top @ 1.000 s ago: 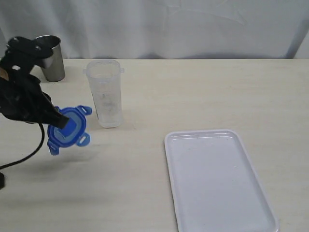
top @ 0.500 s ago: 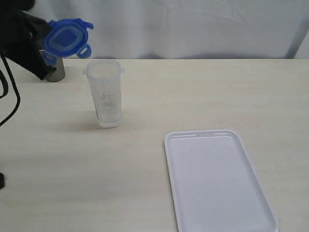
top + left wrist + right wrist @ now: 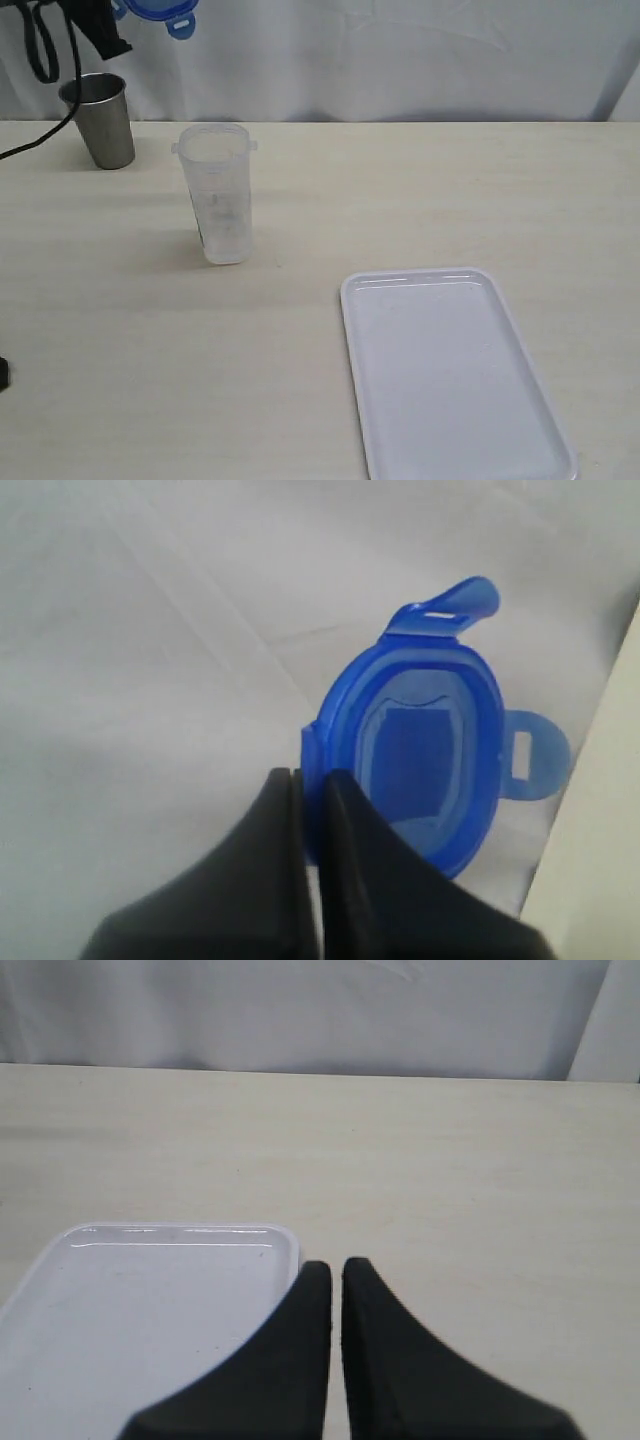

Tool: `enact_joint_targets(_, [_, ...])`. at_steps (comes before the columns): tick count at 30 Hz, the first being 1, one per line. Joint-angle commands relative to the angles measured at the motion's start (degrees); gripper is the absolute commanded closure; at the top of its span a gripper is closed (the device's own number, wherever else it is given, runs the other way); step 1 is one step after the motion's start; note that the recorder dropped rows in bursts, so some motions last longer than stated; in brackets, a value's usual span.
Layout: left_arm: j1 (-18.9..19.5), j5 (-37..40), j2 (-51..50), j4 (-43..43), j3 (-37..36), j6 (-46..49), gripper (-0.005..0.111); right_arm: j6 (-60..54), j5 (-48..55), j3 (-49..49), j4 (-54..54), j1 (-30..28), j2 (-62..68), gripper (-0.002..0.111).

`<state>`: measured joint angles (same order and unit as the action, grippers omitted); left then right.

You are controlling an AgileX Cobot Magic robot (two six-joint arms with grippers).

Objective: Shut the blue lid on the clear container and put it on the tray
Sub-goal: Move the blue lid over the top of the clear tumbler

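Starting nearest with the tray (image 3: 452, 375): closer in than the clear container (image 3: 218, 195) and off to its right in the exterior view, bare, not budged in the last 1 s. Just by the tray's rim, over the bench (image 3: 420, 190), the right tool (image 3: 335, 1268), pinched together on nothing. Same story for the container itself: upright, mouth open, same spot as before. Behind and left of the container, a steel cup (image 3: 100, 122), also untouched.

Now the actual change, furthest back and highest: blue lid (image 3: 158, 8) clamped by 1 edge in the left tool (image 3: 308, 785). Hauled up from already in the air left of the container 1 s ago, past rim height, to well above and left of the container, half out of shot.

So: lid picked and lifted clear, but nowhere near seated yet. Probably next: swing it across over the open mouth, square it to the rim, lower, press the flaps down. Tray step not started.
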<state>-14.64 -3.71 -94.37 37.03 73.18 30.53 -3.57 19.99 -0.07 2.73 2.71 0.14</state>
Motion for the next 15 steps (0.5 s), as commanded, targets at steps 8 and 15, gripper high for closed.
enact_joint_targets(8, [-11.0,17.3,-3.5,-0.8,4.2,4.6,0.107,0.0,-0.4,0.1,-0.3,0.1,-0.1,0.104])
enact_joint_targets(15, [-11.7,18.8,-5.8,0.3,4.2,4.0,0.107,0.0,-0.4,0.1,-0.3,0.1,-0.1,0.104])
